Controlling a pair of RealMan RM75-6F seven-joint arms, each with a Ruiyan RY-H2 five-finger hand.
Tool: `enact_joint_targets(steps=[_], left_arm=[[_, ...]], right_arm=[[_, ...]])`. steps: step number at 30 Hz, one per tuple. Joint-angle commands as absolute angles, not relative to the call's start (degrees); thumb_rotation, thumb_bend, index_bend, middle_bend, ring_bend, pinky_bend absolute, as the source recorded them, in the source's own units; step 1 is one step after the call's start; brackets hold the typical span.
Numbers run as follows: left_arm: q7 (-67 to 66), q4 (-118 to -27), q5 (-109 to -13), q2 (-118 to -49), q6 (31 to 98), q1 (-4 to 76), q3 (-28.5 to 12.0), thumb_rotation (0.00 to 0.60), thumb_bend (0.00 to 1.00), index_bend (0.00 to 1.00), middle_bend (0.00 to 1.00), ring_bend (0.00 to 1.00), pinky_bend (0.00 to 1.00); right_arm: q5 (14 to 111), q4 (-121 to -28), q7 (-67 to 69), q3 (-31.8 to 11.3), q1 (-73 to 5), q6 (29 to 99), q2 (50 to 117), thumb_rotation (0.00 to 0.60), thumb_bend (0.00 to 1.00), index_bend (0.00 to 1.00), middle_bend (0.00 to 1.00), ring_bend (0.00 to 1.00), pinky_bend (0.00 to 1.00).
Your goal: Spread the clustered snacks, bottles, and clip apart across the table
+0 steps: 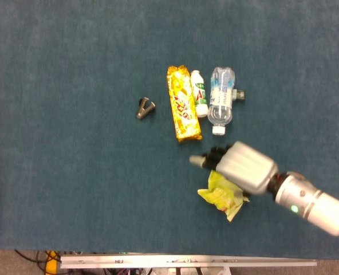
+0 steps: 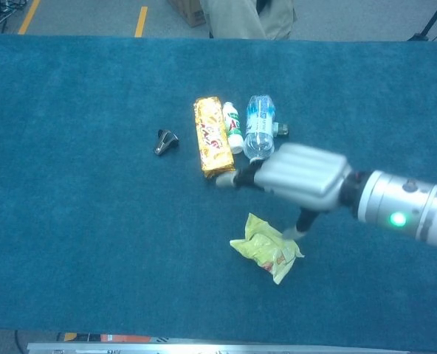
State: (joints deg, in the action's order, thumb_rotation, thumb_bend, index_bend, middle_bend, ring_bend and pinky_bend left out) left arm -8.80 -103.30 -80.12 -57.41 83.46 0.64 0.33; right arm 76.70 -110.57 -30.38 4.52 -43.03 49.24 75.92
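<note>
A crumpled yellow-green snack packet (image 1: 221, 196) (image 2: 264, 249) lies alone on the blue cloth, near the front edge. My right hand (image 1: 238, 166) (image 2: 296, 175) hovers just behind it, holding nothing, with its fingers stretched left toward the gold snack bar (image 1: 183, 112) (image 2: 213, 146). The thumb points down close to the packet's right corner. Beside the bar lie a small white bottle (image 1: 200, 101) (image 2: 234, 127) and a clear water bottle (image 1: 221, 101) (image 2: 260, 135), all close together. A black clip (image 1: 145, 107) (image 2: 165, 141) sits apart to their left. My left hand shows in neither view.
A small dark object (image 1: 239, 94) (image 2: 281, 130) lies against the water bottle's right side. Blue cloth (image 1: 72, 172) covers the whole table. A metal rail (image 1: 186, 262) runs along the front edge. A person stands beyond the far edge (image 2: 241, 18).
</note>
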Motion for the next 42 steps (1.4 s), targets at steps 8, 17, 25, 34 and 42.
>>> enact_joint_targets(steps=[8,17,25,34,42], left_arm=[[-7.9,-102.2,-80.5,-57.9,83.3,0.9,0.1,0.600,0.36,0.00,0.04,0.03,0.07],[-7.6,-101.9,-80.9,-58.1,82.7,1.2,0.3,0.600,0.36,0.00,0.04,0.03,0.07],[-7.1,-102.1,-81.0,-57.5,83.1,0.6,0.7,0.600,0.36,0.00,0.04,0.03,0.07],[-6.2,-101.7,-80.6,-57.3,83.4,0.0,0.9,0.600,0.36,0.00,0.04,0.03,0.07],[-5.4,-101.3,-80.5,-57.2,83.5,-0.3,0.9,0.600,0.36,0.00,0.04,0.03,0.07]], right_arm=[[73.4,-106.0,-26.9,-0.9,-42.0,53.5,74.3,0.600,0.00,0.04,0.25,0.23,0.46],[67.0,-101.7,-30.0,-5.9,-46.8,50.1,78.6,0.600,0.00,0.05,0.26,0.23,0.46],[59.6,-97.5,-42.3,-7.5,-55.0,46.2,82.9,0.600,0.00,0.05,0.26,0.23,0.45],[51.2,-93.5,-51.3,-6.8,-61.9,45.3,87.5,0.600,0.00,0.05,0.26,0.22,0.44],[48.8,-92.1,-53.8,-3.8,-64.2,45.7,89.3,0.600,0.00,0.05,0.26,0.22,0.44]])
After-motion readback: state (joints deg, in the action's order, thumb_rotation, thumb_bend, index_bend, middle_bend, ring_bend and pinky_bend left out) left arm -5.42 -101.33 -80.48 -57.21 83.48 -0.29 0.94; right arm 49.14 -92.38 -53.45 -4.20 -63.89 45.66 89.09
